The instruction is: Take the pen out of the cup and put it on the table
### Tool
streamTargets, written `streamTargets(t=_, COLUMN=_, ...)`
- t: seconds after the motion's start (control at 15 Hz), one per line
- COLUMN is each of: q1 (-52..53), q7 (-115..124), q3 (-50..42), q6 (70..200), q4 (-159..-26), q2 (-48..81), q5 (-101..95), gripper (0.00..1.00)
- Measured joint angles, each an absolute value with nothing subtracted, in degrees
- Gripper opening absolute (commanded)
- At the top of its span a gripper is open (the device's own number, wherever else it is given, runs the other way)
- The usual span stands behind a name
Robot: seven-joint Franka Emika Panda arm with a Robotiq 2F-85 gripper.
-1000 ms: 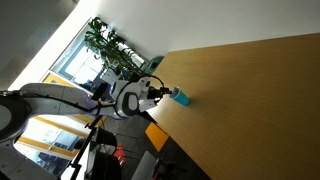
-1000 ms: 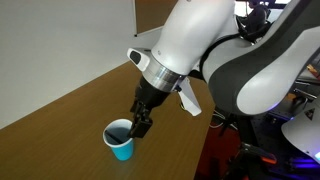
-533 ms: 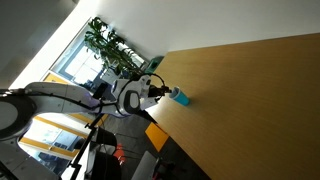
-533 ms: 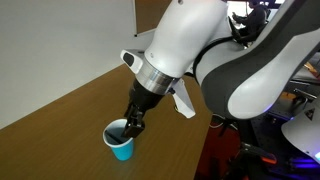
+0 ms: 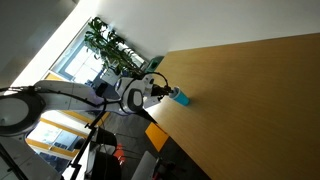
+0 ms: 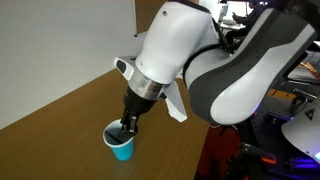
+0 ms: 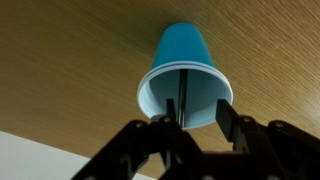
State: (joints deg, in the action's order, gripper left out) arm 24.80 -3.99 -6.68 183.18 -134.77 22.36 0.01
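Observation:
The light-blue cup (image 6: pixel 121 146) stands near the edge of the wooden table (image 6: pixel 70 110); it also shows in an exterior view (image 5: pixel 181 97) and in the wrist view (image 7: pixel 186 70). The thin dark pen (image 7: pixel 185 95) stands inside the cup. My gripper (image 7: pixel 198 115) is open right at the cup's mouth, its fingertips at the rim, and the pen lies between the fingers, close to one of them. In an exterior view the gripper (image 6: pixel 127 127) reaches into the cup from above.
The table edge (image 5: pixel 165 135) runs close by the cup. The wooden top (image 5: pixel 250 90) stretches far beyond it. Green plants (image 5: pixel 115 45) and windows stand past the table's end. Equipment (image 6: pixel 280 130) sits beside the arm.
The arm has shifted sideways and lowered a little, bringing the gripper's fingers down to the cup's mouth. The cup has not moved.

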Motion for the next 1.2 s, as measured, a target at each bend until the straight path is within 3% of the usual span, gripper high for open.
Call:
streamTargets(t=0.2, q1=24.8, q7=-4.0, q3=-6.7, q6=182.6, q4=-133.0, q2=23.9, q5=0.4, gripper=0.38)
streamTargets(t=0.6, q1=24.2, q7=-1.9, q3=-6.5, q6=181.0, q4=-130.0, q2=26.2, q5=0.2, gripper=0.46)
streamTargets(t=1.2, q1=21.7, q7=-1.8, q3=-4.2, q6=178.4, q4=-126.5, q2=29.1, q5=0.2, gripper=0.35)
